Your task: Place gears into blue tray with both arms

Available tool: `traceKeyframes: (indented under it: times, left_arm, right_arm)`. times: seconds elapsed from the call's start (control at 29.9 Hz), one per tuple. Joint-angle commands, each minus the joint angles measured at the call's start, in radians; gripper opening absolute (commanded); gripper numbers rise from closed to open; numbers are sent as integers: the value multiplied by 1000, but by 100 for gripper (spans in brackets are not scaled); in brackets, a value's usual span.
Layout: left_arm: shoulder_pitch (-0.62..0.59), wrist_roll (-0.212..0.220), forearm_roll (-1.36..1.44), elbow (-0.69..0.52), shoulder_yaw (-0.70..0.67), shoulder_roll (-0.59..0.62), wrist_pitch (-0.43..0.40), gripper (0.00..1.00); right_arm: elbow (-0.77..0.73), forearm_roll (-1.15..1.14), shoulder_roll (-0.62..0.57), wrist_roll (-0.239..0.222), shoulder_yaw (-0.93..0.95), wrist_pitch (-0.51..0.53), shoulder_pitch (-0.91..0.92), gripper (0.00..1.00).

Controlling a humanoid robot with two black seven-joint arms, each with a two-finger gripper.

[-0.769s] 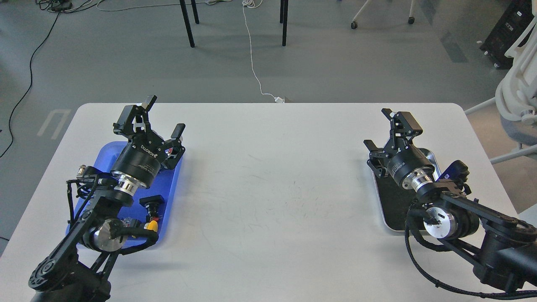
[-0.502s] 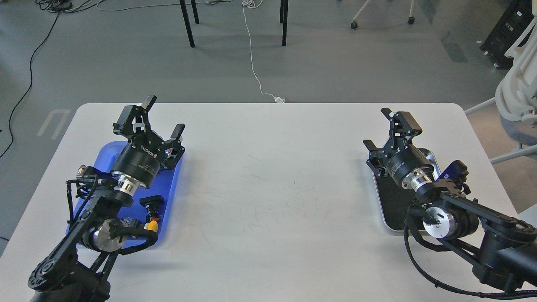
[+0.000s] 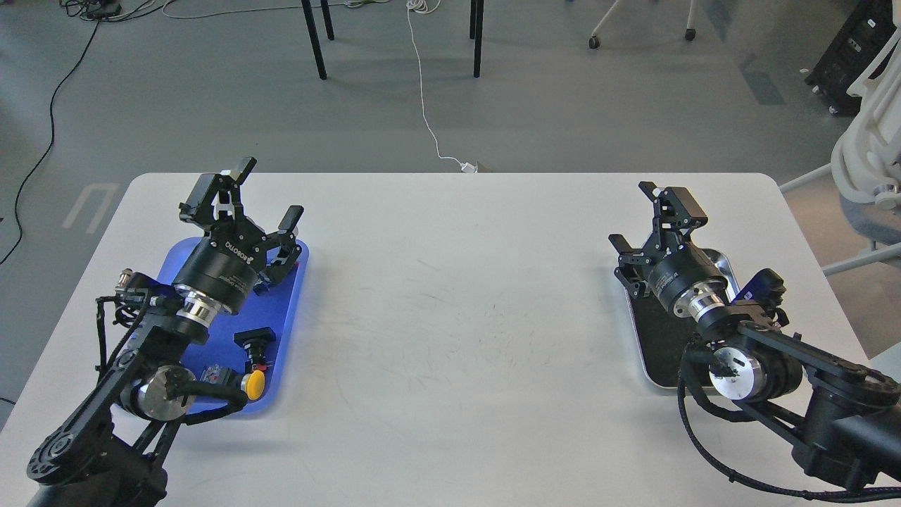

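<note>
The white bench (image 3: 450,338) carried the blue tray (image 3: 285,310) at its left and a silver tray (image 3: 651,345) at its right. The left end effector (image 3: 257,201) hung over the blue tray's far end, fingers spread, grasping nothing. The right end effector (image 3: 651,222) stood spread and empty over the silver tray's far end. Push-buttons (image 3: 252,366) lay in the blue tray; gears could not be made out.

I count two arms, left (image 3: 141,352) and right (image 3: 774,366) | two grippers, left (image 3: 243,204) and right (image 3: 651,222) | one blue tray (image 3: 281,310) | one metal tray (image 3: 651,338) | two push-buttons in the blue tray, yellow (image 3: 253,384) and black (image 3: 253,339) | one table (image 3: 457,317) | gears: none I can make out.
</note>
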Motion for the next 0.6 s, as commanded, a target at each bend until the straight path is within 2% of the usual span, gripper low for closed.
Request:
traceKeyframes:
  times: [0.0,0.57]
  left_arm:
    - [-1,-2,-3,4,0,1,-1,98]
    - [-4,-3,-3,3,3,1,8,98]
  right_arm:
    - [0,0,1,0,-2,0,-1,99]
    - [15,-15,-21,0,-18,2,20,99]
